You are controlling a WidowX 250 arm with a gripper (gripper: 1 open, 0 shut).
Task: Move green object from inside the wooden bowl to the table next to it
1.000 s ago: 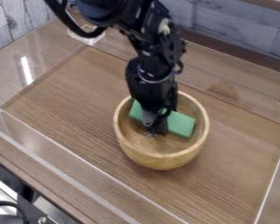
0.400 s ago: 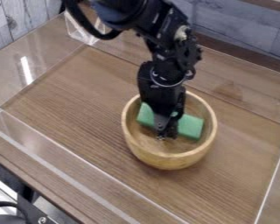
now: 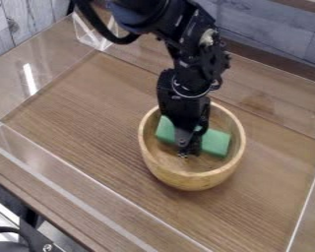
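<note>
Dark wood-grain tabletop (image 3: 71, 116) | claw (image 3: 188, 148) inside wooden bowl (image 3: 187, 182), at green block (image 3: 216, 144) | cannot tell whether apart or clamped | confirm pinch, lift vertically past rim, then travel sideways

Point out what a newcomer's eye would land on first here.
Most likely the bulky black robot arm, reaching down from the top of the view with its black gripper inside the round light-tan wooden bowl. Next, the solid green rectangular block in that bowl, partly hidden behind the gripper. Around them spreads the brown wood-grain tabletop.
</note>
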